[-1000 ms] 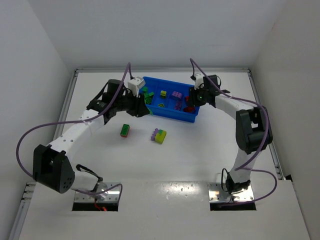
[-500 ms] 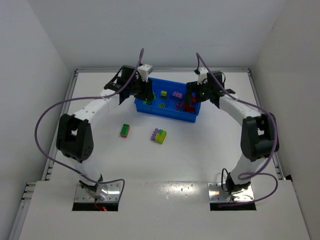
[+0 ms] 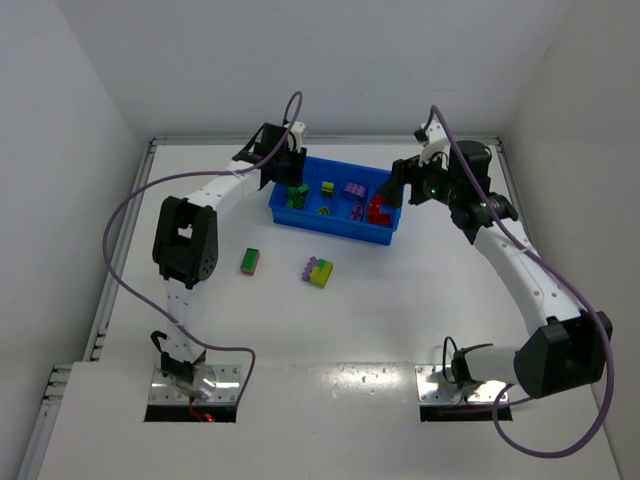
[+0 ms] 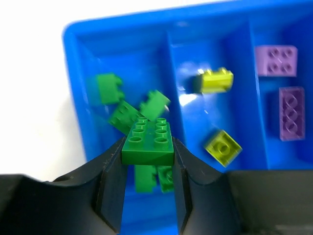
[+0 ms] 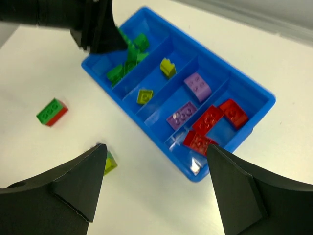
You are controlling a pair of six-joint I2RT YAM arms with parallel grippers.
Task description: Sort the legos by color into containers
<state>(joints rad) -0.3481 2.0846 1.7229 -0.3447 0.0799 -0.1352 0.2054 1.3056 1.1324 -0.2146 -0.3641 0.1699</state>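
Observation:
The blue tray (image 3: 340, 230) has four compartments. My left gripper (image 3: 289, 176) hangs over its left end, letting go of a green brick (image 4: 147, 143). Below it, several green bricks (image 4: 113, 88) lie in the leftmost compartment. The one beside it holds two yellow-green bricks (image 4: 222, 147), and the third holds two purple bricks (image 4: 292, 113). Three red bricks (image 5: 210, 120) lie in the rightmost compartment. My right gripper (image 3: 398, 188) is open and empty, raised just off the tray's right end. On the table lie a green-and-red cluster (image 3: 250, 261) and a purple, yellow-green and green cluster (image 3: 319, 271).
White walls close in the table on the left, back and right. Both arm bases sit at the near edge. Purple cables loop off both arms. In the right wrist view my left finger (image 5: 78, 186) partly hides the multicolour cluster (image 5: 110, 163).
My left gripper swung from the tray's front left to above its left compartment, now letting go of the green brick. My right gripper opened over the red compartment and drew back to the right.

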